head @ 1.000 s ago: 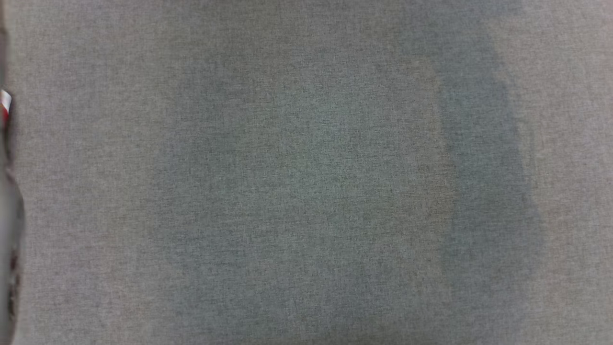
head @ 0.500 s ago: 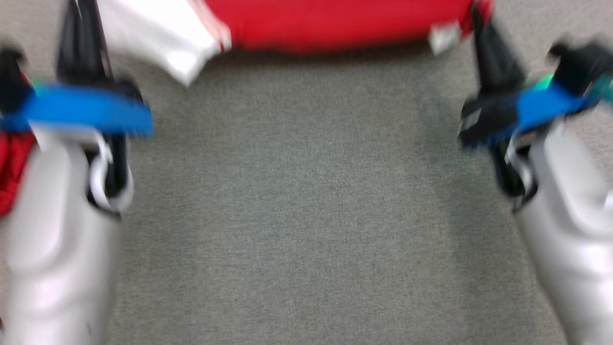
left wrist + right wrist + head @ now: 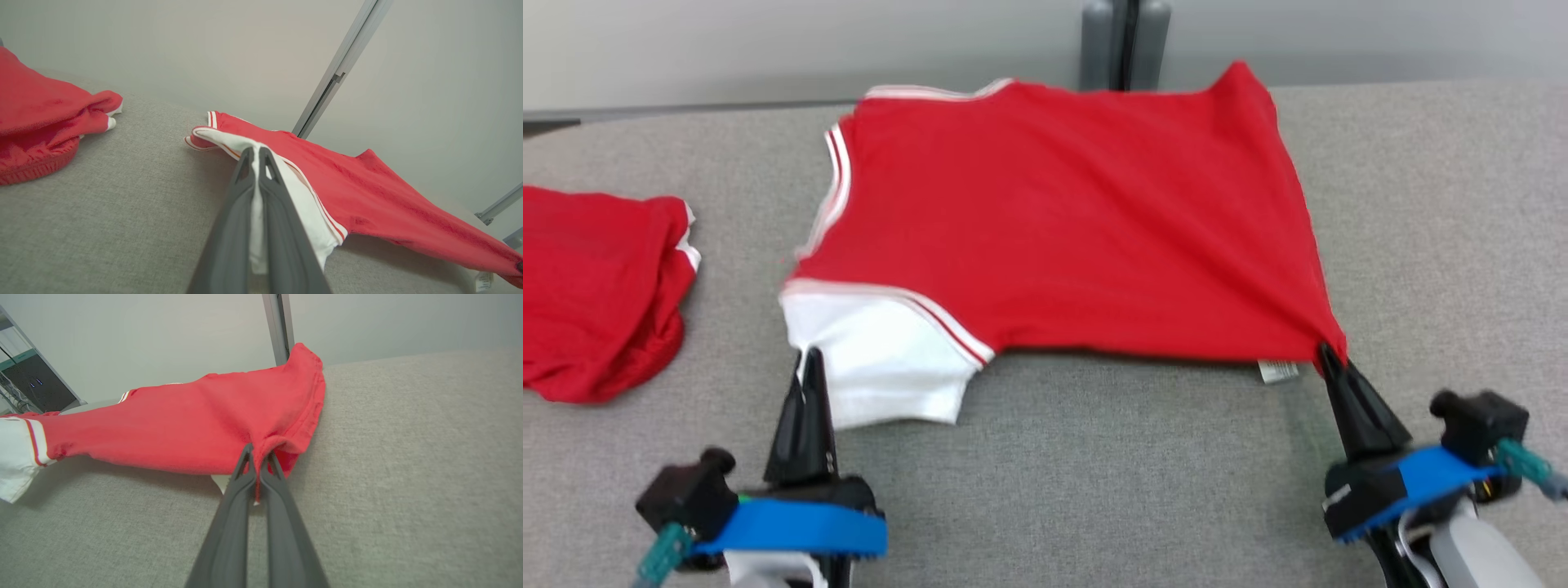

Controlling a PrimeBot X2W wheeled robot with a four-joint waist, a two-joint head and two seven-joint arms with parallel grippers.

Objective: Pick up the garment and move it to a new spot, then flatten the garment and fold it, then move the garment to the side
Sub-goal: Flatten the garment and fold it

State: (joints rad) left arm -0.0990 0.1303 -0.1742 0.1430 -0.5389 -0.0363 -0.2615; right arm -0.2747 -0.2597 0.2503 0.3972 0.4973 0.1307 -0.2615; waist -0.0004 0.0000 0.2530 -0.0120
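Red short-sleeved fabric garment (image 3: 1078, 220) with white-and-red striped trim, spread nearly flat on the grey woven tabletop (image 3: 1094, 474), its far edge reaching the rear border of that surface. In the head view the garment's white sleeve (image 3: 882, 359) points toward the near left, and its red hem corner, with a small white label (image 3: 1278, 371) just beside it, lies at the near right. The left gripper (image 3: 810, 354) has its two dark fingers pressed together on the white sleeve; in the left wrist view the white cloth runs between the closed fingers (image 3: 241, 192) of that gripper (image 3: 255, 152), and the rest of the garment (image 3: 367, 196) stretches away to the right. The right gripper (image 3: 1327, 353) is clamped on the red hem corner; in the right wrist view a pinched fold of red cloth (image 3: 196, 420) rises just above the tips of this gripper (image 3: 255, 452), lifted slightly off the tabletop. The near edge between the two grippers runs taut and casts a narrow shadow beneath it. A second, crumpled red garment (image 3: 596, 294) lies on the tabletop, apart from the sleeve on the left. Behind the tabletop stand a grey upright post (image 3: 1125, 41) and a pale wall (image 3: 768, 41).
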